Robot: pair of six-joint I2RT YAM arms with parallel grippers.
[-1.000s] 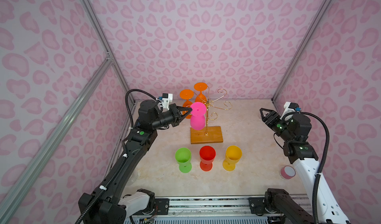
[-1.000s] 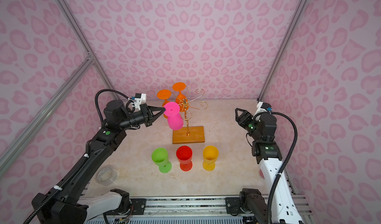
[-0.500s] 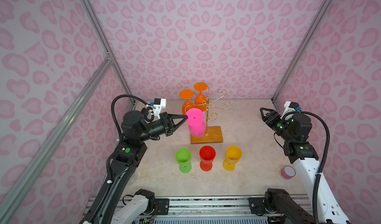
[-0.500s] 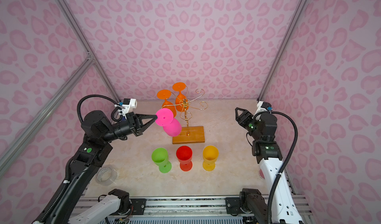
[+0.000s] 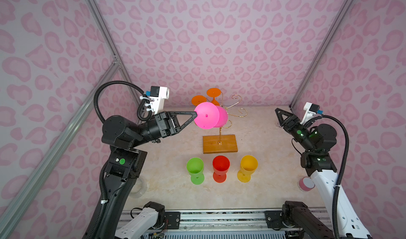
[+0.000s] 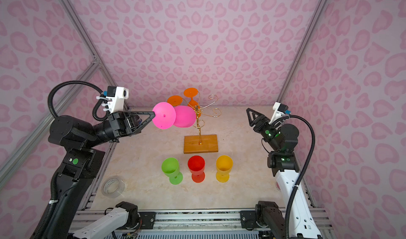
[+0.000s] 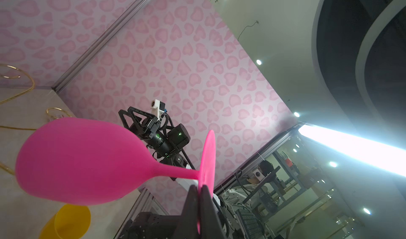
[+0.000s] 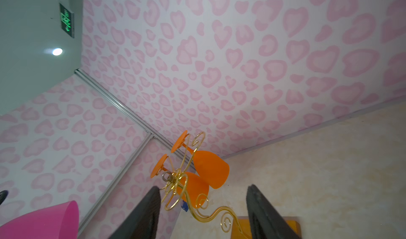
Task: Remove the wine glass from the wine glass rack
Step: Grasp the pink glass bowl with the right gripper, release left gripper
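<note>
So the pink wine glass [image 5: 208, 118] looked free of the wine glass rack [image 5: 219, 143], sideways mid-frame just left of its gold arms, with the left gripper [image 5: 195, 116] clamped on its foot. The right gripper [image 5: 278, 116] was rising, fingers apart. Next, I'd guess: pass the pink glass over to the right gripper. Count: 1 pink, 2 orange glasses [image 8: 208, 167] hanging, 3 standing: green glass [image 5: 195, 167], red glass [image 5: 220, 165], yellow glass [image 5: 248, 164].

Both top views are bright and even, with soft light from overhead, so shadows on the table [image 5: 274, 183] are barely there; the corners go a bit darker. Left wrist view: a light strip [image 7: 351, 147] far beyond the jaws of the left gripper [image 7: 199, 186] is totally blown out with haze around it, yet the pink wine glass [image 7: 83, 161] pinched in those jaws looks sharp. Right wrist view is dimmer, and the right gripper [image 8: 203, 186] has mushy fingers [image 8: 145, 213] up close.
</note>
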